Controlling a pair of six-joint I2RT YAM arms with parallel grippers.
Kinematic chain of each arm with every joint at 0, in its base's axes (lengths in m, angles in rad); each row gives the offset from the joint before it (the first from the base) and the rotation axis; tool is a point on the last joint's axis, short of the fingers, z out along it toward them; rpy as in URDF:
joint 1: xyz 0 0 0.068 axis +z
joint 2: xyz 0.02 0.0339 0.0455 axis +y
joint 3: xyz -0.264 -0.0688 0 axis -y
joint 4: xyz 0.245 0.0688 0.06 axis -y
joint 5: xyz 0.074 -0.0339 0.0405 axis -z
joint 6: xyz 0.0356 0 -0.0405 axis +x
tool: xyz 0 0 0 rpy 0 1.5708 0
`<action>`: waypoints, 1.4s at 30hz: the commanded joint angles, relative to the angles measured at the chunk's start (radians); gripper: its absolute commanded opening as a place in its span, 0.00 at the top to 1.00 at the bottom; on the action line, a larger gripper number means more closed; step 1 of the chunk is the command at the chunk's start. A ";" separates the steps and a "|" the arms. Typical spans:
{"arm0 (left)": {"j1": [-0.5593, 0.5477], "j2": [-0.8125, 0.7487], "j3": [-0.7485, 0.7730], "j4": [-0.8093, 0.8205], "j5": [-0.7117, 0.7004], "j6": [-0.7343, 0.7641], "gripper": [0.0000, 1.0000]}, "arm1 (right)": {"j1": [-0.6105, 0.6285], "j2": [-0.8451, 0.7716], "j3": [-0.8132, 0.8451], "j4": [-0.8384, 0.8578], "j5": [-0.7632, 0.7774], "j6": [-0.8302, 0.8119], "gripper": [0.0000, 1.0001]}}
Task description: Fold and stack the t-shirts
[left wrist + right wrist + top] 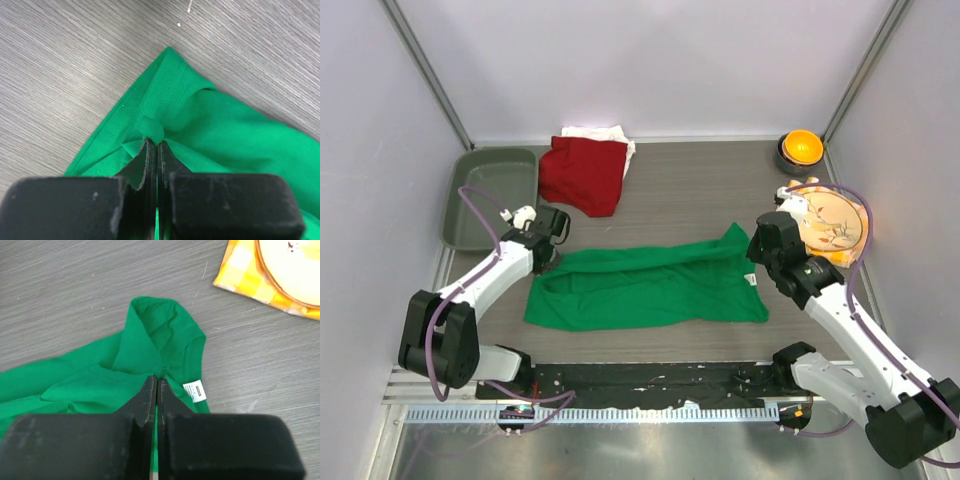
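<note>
Two grippers: the left gripper (pixel 156 145) and the right gripper (pixel 156 380) both hold the green t-shirt (pixel 645 285), one at each end of it, the left one low and the right one raised well above the table.
Left grip: the jaws are pressed together with a small bunch of green cloth pinched between them, just inside a pointed corner at the shirt's left end.
Right grip: the jaws are closed to a thin slit on a fold of green cloth, just beside the white neck label (pixel 194 391).
Green shirt's place: it lies as a long, rumpled band across the near middle of the table (pixel 700 190), running from one gripper to the other, with a peak of cloth standing up at its right end.
Shirt pile: the dark red t-shirt (pixel 582 175) lies loosely folded at the far left of the table, apart from the green one. The white t-shirt (pixel 605 132) is mostly under it, with only its far edge showing.
Left corner: a grey tray (pixel 490 195) sits just beside the red shirt.
Right edge: a plate (pixel 832 222) rests on an orange-yellow checked napkin (pixel 245 270), close behind the right arm.
Far-right corner: an orange object sits in a dark bowl (pixel 800 147).
</note>
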 commanded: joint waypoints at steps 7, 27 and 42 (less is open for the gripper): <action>-0.031 -0.043 -0.028 0.038 -0.064 -0.057 1.00 | 0.147 -0.158 -0.064 -0.124 0.046 0.193 0.99; -0.086 -0.156 -0.034 0.019 -0.082 -0.087 0.00 | 0.371 -0.042 0.035 -0.233 0.185 0.267 0.03; -0.086 -0.251 0.037 -0.031 -0.076 -0.044 0.00 | 0.281 0.459 -0.018 0.287 0.054 0.103 0.42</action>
